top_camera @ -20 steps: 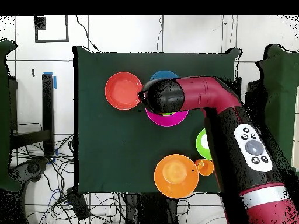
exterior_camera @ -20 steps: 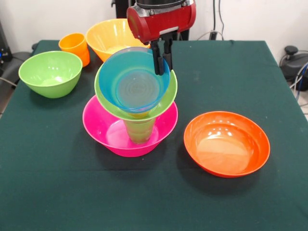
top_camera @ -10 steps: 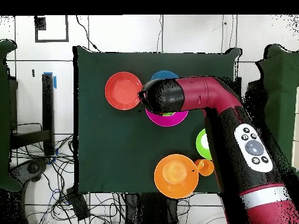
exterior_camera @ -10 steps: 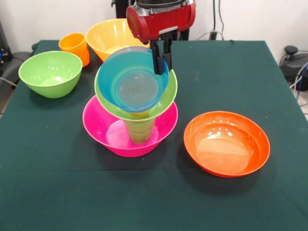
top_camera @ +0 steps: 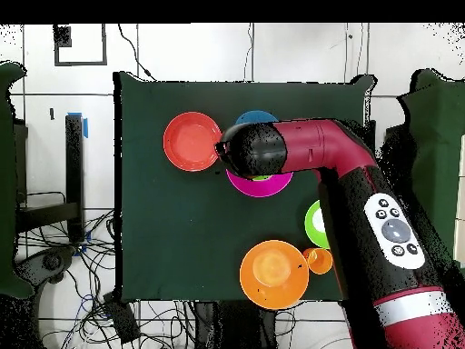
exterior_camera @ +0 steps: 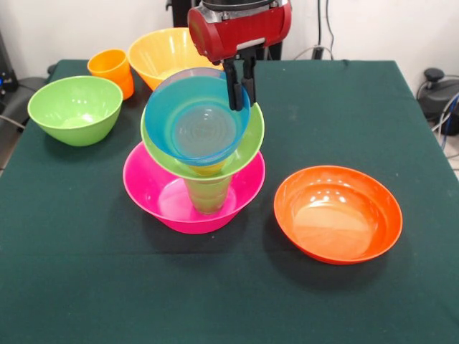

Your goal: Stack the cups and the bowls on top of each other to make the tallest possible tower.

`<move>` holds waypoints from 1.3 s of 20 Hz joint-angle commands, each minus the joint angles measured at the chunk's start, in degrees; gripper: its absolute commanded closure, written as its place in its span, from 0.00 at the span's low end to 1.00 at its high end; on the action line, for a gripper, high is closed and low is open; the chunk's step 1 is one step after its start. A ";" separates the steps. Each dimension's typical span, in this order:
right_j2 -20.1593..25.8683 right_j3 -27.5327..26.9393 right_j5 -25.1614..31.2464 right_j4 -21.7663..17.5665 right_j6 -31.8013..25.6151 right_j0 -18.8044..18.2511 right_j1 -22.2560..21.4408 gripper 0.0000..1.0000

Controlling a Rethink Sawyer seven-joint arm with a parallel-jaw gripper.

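The tower stands mid-table in the front view. Its base is a big pink bowl (exterior_camera: 154,190) with a green cup (exterior_camera: 208,195) standing in it. A yellow cup (exterior_camera: 209,170) shows inside a light green bowl (exterior_camera: 252,132). A translucent blue bowl (exterior_camera: 193,122) is on top, tilted toward the camera. My gripper (exterior_camera: 240,89) comes down from above and is shut on the blue bowl's far right rim. In the overhead view the arm (top_camera: 309,150) covers most of the tower. Only the blue bowl's edge (top_camera: 254,117), the pink bowl's edge (top_camera: 263,188) and a bit of light green show there.
A red-orange bowl (exterior_camera: 337,215) lies right of the tower. A light green bowl (exterior_camera: 75,109), an orange cup (exterior_camera: 111,68) and a yellow-orange bowl (exterior_camera: 165,54) stand at the far left. In the overhead view these show as the red-orange bowl (top_camera: 191,141), the orange bowl (top_camera: 271,271), the cup (top_camera: 319,260) and the green bowl (top_camera: 312,223).
The gripper and the blue bowl in it are in about the same place. The rest of the tower and the other bowls have not moved.
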 commanded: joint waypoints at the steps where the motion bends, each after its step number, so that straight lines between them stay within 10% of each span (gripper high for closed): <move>1: -0.12 1.88 3.15 -2.58 -5.66 -0.33 0.58 1.00; 26: -0.28 5.04 0.52 -3.28 -4.30 -1.22 -0.95 1.00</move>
